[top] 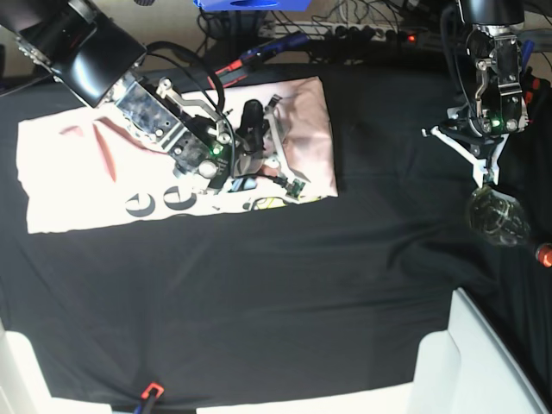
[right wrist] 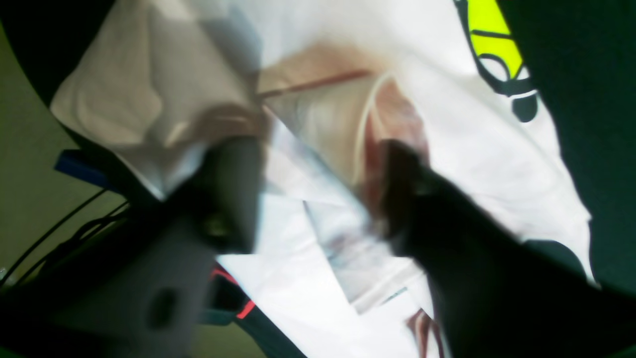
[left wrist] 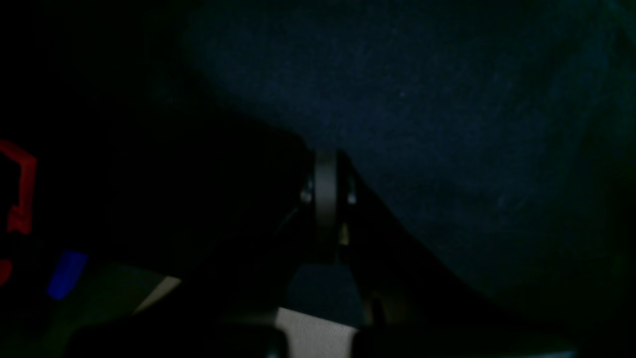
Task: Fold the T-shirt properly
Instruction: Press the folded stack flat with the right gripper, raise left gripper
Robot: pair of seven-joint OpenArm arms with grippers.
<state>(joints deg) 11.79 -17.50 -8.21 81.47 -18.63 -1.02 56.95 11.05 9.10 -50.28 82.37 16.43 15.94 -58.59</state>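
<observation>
T-shirt [top: 172,164] lies long axis left-right along the bench's [top: 285,302] far-left part. Right fingers [right wrist: 318,194] stand parted directly over its folded right end, cloth between them, grip unconfirmed. Left fingers [top: 490,177], clenched empty, hang well apart near the right edge.

The T-shirt [top: 306,129] is pale pink, near white in the right wrist view, with black lettering [top: 164,201] along one edge and a yellow-green patch outlined in black [right wrist: 494,35]. The surface [top: 285,302] wears a plain black cloth. The right claw [right wrist: 318,189] has dark grey and black fingers. A red clip [top: 151,392] sits at the cloth's near edge.
</observation>
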